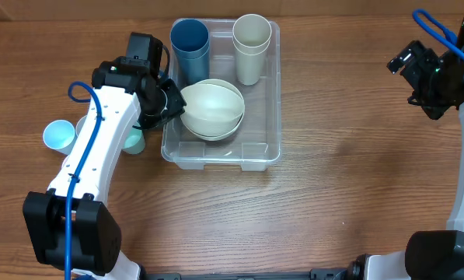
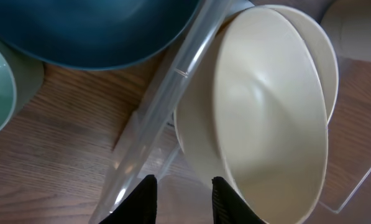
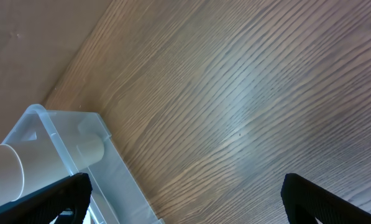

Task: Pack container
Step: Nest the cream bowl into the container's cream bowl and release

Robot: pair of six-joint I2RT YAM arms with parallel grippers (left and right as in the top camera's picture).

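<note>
The large clear plastic rectangular container (image 1: 255, 148) sits mid-table. It holds nested round cream bowls (image 1: 212, 109) at its near left, a dark blue tumbler (image 1: 190, 43) far left and cream tumblers (image 1: 252, 43) far right, probably grouped to save room. The left gripper (image 2: 184, 186) hangs at the container's left wall beside the bowls, jaws slightly parted and empty. The right gripper (image 3: 185, 208), spread wide, waits over bare wood at the right, out of the way. A pale blue cup (image 1: 59, 134) stands on the left, unpacked.
</note>
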